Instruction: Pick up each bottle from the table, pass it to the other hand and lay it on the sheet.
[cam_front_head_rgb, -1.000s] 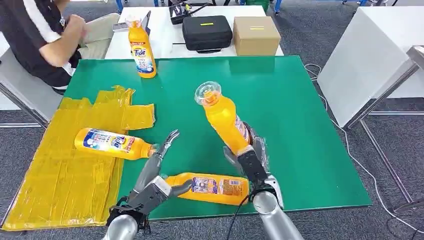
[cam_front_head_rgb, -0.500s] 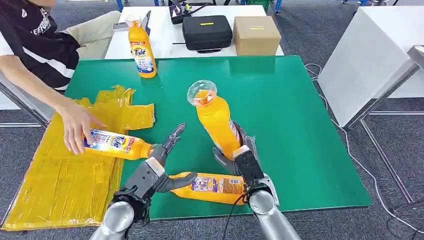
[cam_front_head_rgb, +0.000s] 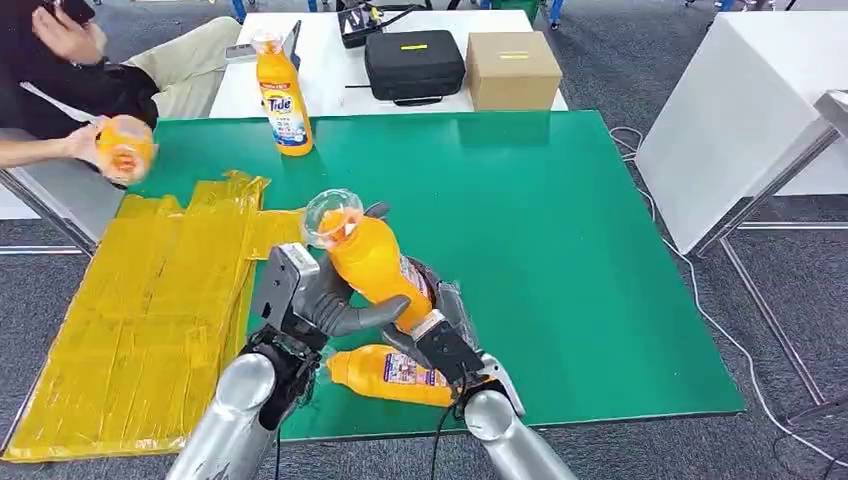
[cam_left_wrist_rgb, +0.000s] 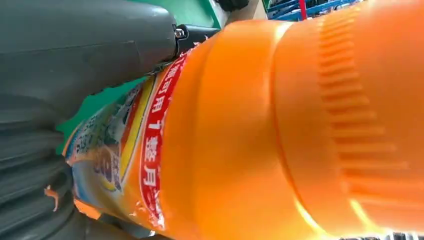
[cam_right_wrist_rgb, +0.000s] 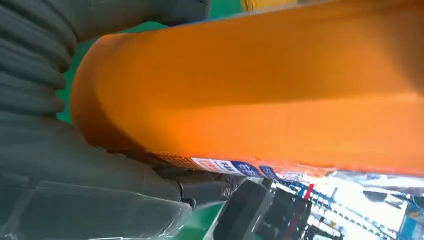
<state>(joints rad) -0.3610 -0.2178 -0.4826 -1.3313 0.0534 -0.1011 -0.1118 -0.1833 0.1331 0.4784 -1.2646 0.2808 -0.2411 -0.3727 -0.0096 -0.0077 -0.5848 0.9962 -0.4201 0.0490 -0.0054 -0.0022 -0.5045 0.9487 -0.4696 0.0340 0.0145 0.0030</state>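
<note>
At lower centre of the head view, the bottle (cam_front_head_rgb: 370, 262) is gripped at its base by the right hand (cam_front_head_rgb: 440, 335) while the left hand (cam_front_head_rgb: 305, 300) is open round its body. The handover is judged under way; closing the left hand on the bottle is called for next, then laying on the sheet (cam_front_head_rgb: 140, 320).

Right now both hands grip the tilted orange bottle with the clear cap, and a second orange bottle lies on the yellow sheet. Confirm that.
Two details are wrong. The second orange bottle lies on the green table, not the yellow sheet, as the head view shows. Only the right hand grips the tilted orange bottle; the left hand is still open round it.
</note>
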